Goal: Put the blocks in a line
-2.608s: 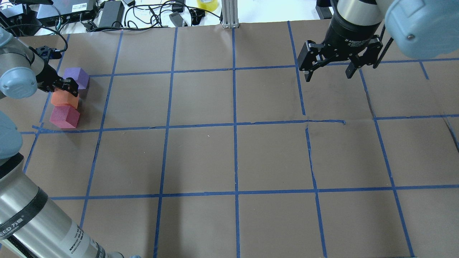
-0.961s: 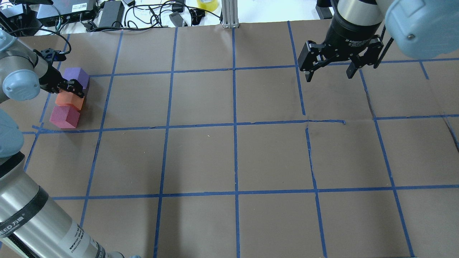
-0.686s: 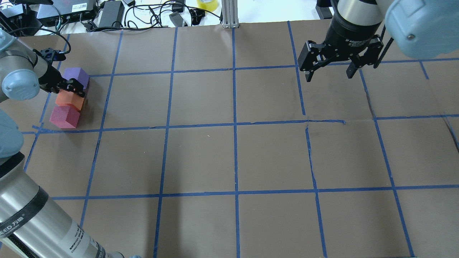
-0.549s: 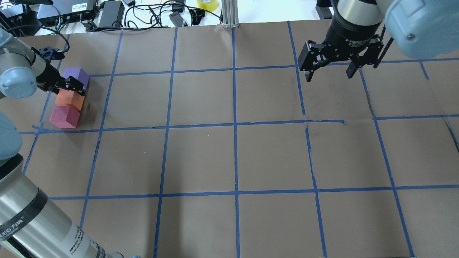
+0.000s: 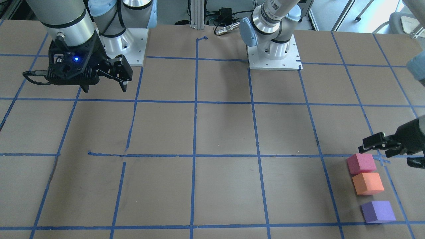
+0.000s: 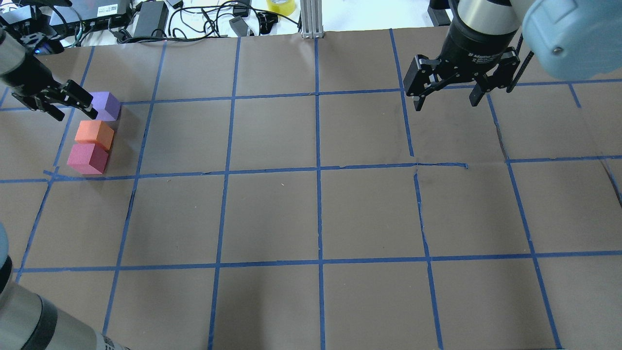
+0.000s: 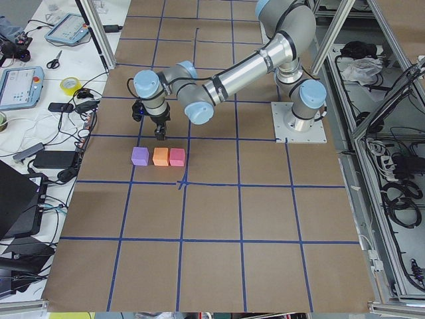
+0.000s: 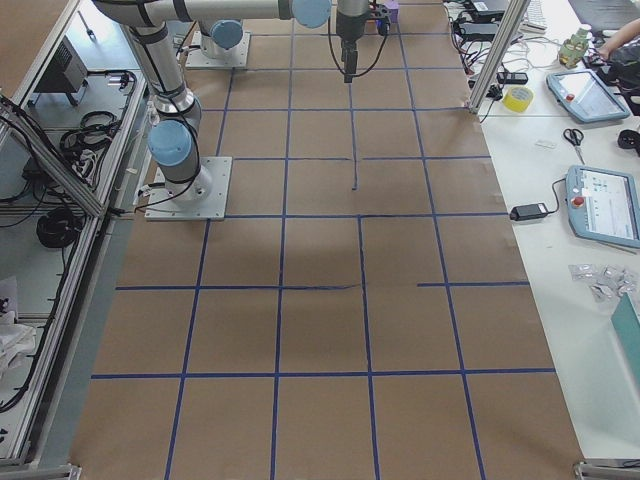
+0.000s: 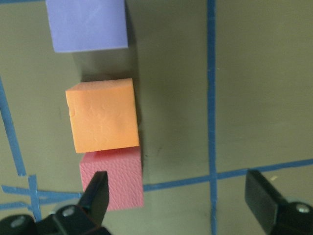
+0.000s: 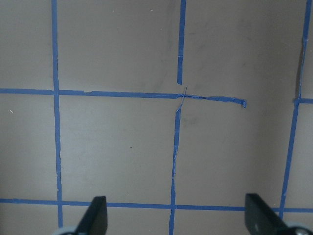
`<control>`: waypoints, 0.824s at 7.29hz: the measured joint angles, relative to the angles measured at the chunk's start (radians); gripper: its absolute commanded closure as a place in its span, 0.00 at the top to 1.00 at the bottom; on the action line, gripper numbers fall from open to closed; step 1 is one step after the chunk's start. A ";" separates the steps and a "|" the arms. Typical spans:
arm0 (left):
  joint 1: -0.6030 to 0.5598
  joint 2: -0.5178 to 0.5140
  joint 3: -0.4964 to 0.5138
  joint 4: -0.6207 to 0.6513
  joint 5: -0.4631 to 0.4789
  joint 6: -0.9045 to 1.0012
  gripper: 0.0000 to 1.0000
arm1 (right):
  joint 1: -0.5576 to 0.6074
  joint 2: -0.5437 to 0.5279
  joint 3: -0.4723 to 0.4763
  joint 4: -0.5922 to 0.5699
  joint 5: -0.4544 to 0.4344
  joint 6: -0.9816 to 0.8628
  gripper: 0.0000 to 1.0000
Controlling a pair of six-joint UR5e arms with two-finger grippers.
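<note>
Front view: my left claw hangs open near the pinkish-red block; the orange block touches it, the purple block sits apart. Overhead: the row runs along the table's left side, right claw open, well apart. Wrist: purple seems slightly off-axis

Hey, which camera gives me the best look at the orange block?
The left wrist-mounted view: the orange block is large and central, its top face and edges sharp, touching the pinkish-red block. The overhead, front-facing and left exterior views show it small in the row; the right exterior and right wrist-mounted views don't show it.
</note>
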 measured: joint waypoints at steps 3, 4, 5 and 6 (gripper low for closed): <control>-0.233 0.220 0.010 -0.172 -0.005 -0.271 1.00 | 0.000 0.000 0.001 0.001 -0.001 0.003 1.00; -0.341 0.267 0.012 -0.181 -0.003 -0.389 1.00 | 0.000 0.000 0.001 0.001 -0.001 0.004 1.00; -0.409 0.308 0.009 -0.199 0.004 -0.463 1.00 | 0.000 0.000 0.001 0.000 -0.001 0.004 1.00; -0.439 0.346 0.002 -0.231 0.008 -0.495 1.00 | 0.000 0.000 0.001 0.000 -0.001 0.004 1.00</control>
